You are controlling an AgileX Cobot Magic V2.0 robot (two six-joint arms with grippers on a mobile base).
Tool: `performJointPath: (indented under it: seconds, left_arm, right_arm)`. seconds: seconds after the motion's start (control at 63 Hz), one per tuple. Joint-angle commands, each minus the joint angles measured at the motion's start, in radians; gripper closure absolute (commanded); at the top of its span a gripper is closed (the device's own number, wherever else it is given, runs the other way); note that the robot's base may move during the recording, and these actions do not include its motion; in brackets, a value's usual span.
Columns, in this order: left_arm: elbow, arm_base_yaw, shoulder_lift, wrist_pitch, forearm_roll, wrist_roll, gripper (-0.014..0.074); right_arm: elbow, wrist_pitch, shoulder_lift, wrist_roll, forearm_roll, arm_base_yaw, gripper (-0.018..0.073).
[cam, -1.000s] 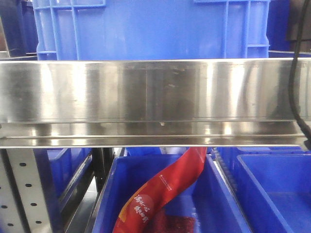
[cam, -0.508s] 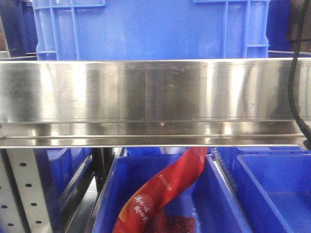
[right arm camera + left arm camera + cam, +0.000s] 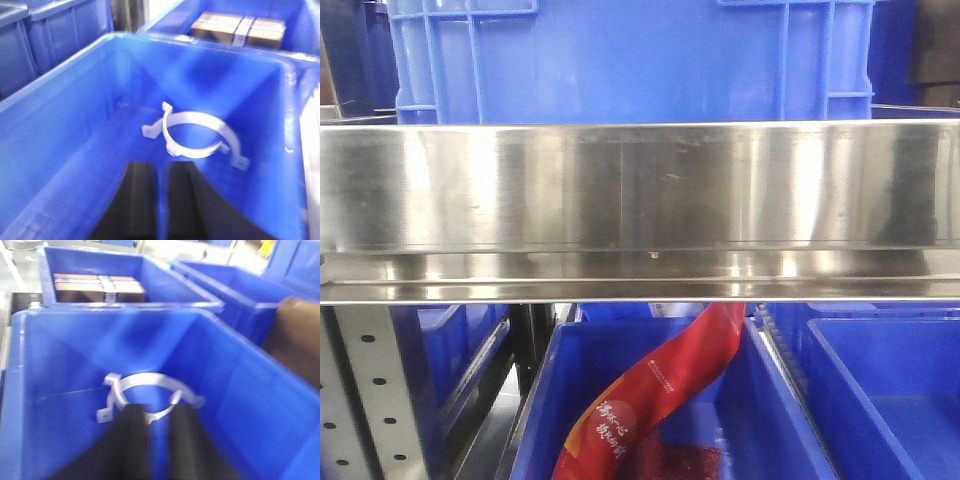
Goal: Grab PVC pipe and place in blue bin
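Lying on the floor of a blue bin [image 3: 60, 150], just ahead of both jaws: the pipe [image 3: 200, 131] clamp, two white arcs overlapping into a rough ring.

Left jaws [image 3: 159, 427]: narrow gap, nothing between. Right jaws [image 3: 161, 195]: near-closed slit, also holding nothing.

Risks, as judged: thin arcs lying flat, so fingers likely skidding over the top or pushing the pieces toward the wall; gap too narrow to straddle without widening first; lifting one arc maybe dragging the other.

Orientation, right wrist view: long axis crossing the jaws' line; squared, holed tab pointing right [image 3: 241, 162], other end left.
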State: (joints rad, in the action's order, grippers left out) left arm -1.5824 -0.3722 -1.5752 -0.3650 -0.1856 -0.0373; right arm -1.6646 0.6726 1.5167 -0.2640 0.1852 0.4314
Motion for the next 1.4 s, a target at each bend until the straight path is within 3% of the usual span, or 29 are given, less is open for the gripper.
performJointPath:
  seconds: [0.0, 0.19, 0.333, 0.413, 0.65, 0.857, 1.111, 1.38]
  left_arm:
    - [-0.009, 0.001, 0.027, 0.008, -0.015, 0.001, 0.0707]
    - [-0.009, 0.001, 0.109, -0.037, -0.015, 0.001, 0.0707]
    - [-0.009, 0.001, 0.192, -0.195, -0.013, 0.001, 0.0707]
    - [0.008, -0.009, 0.242, -0.226, -0.018, 0.001, 0.0707]
    - [0.207, -0.04, 0.444, -0.083, -0.005, 0.011, 0.0707]
    - [0.544, -0.044, 0.631, 0.15, 0.013, 0.011, 0.0707]
    - [0.856, -0.044, 0.82, 0.173, 0.013, 0.011, 0.0707]
    - [0.964, -0.044, 0.906, 0.169, 0.011, 0.011, 0.0707]
  right_arm:
    - [-0.009, 0.029, -0.048, 0.001, -0.006, -0.005, 0.072]
    - [-0.009, 0.061, -0.139, 0.001, -0.034, -0.005, 0.072]
    - [-0.007, 0.178, -0.18, 0.001, -0.059, -0.005, 0.0721]
    - [0.014, 0.159, -0.21, 0.001, -0.115, -0.003, 0.0721]
    - [0.259, -0.172, -0.361, 0.001, -0.135, 0.046, 0.0721]
    - [0.6, -0.458, -0.528, 0.002, -0.133, 0.048, 0.0721]
    - [0.885, -0.441, -0.775, 0.002, -0.133, 0.048, 0.0721]
    - [0.973, -0.439, -0.914, 0.002, -0.144, 0.048, 0.0721]
